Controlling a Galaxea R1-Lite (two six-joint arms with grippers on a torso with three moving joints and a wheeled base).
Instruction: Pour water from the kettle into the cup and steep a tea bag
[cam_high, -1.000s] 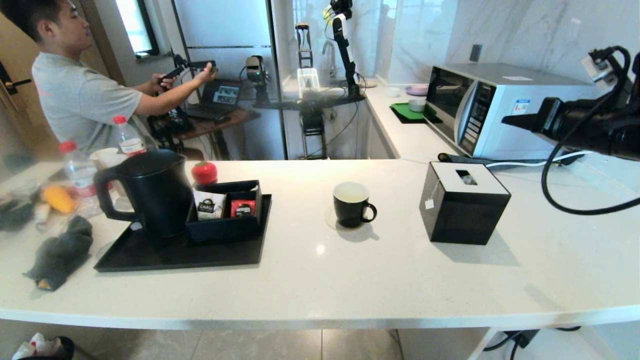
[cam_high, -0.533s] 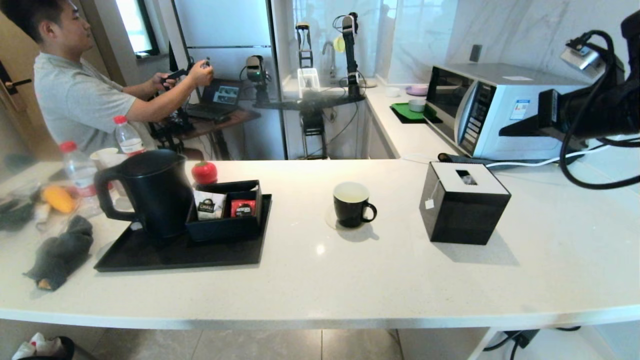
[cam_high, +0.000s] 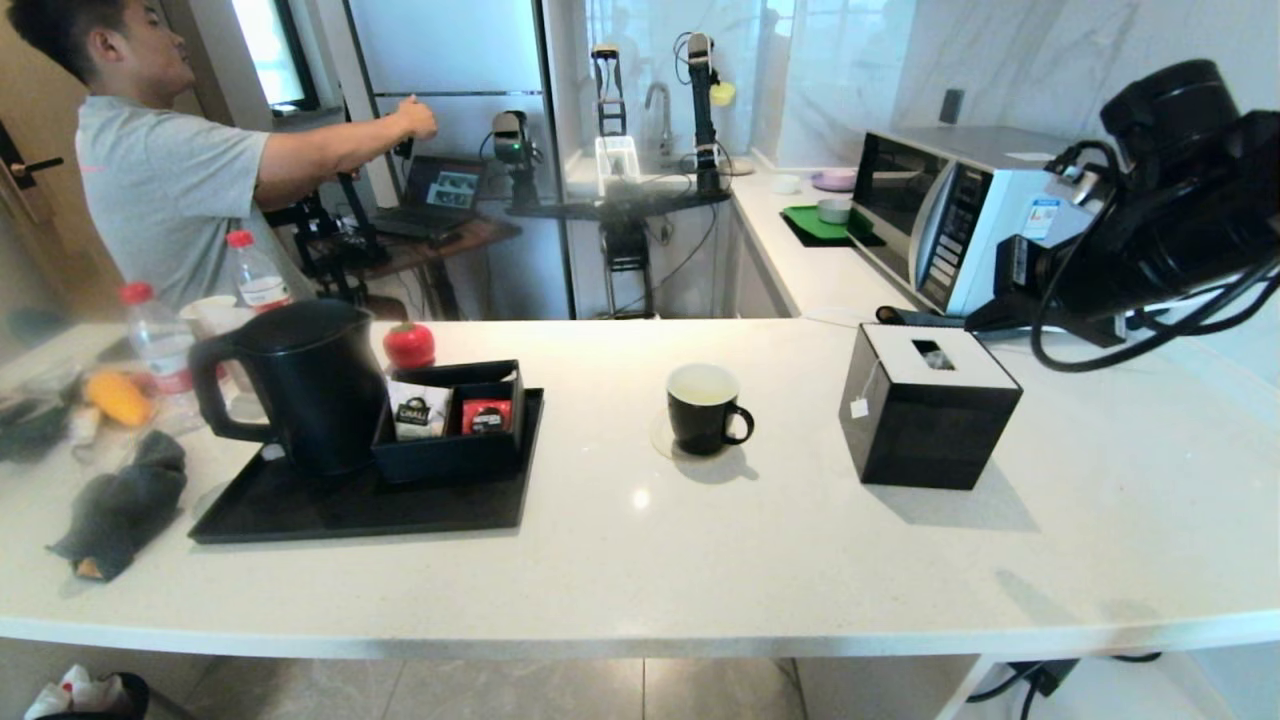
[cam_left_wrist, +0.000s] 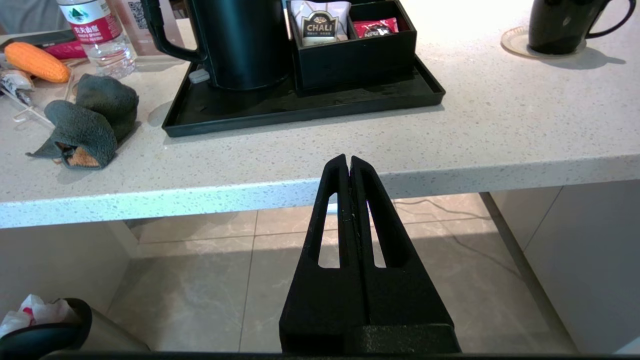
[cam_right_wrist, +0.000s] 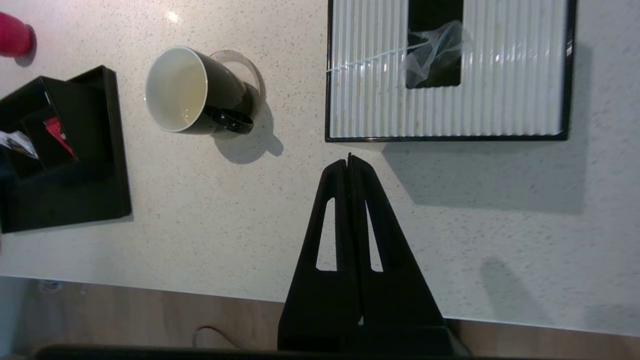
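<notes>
The black kettle (cam_high: 300, 385) stands lid-on at the left of a black tray (cam_high: 350, 510). In mid-counter the black cup (cam_high: 705, 408) sits on a clear coaster; whether water is in its white inside (cam_right_wrist: 177, 87) I cannot tell. The tea bag (cam_right_wrist: 432, 50) lies in the slot of the black tissue box (cam_high: 930, 440), its white string (cam_right_wrist: 370, 60) running over the box's edge. My right gripper (cam_right_wrist: 349, 160) hangs shut and empty above the counter, just off the box's near side. My left gripper (cam_left_wrist: 348, 161) is shut and empty, parked short of the counter's front edge.
A black caddy (cam_high: 455, 420) on the tray holds a white CHALI packet (cam_high: 418, 415) and a red packet (cam_high: 486, 416). Red-capped bottles (cam_high: 160, 340), a dark cloth (cam_high: 125, 505) and an orange object (cam_high: 118, 397) crowd the left end. A microwave (cam_high: 960, 215) stands behind the box.
My right arm has come down and tipped downward, so its gripper now hangs near the tissue box. The person behind raised his arm. Kettle, cup and box have not moved.
</notes>
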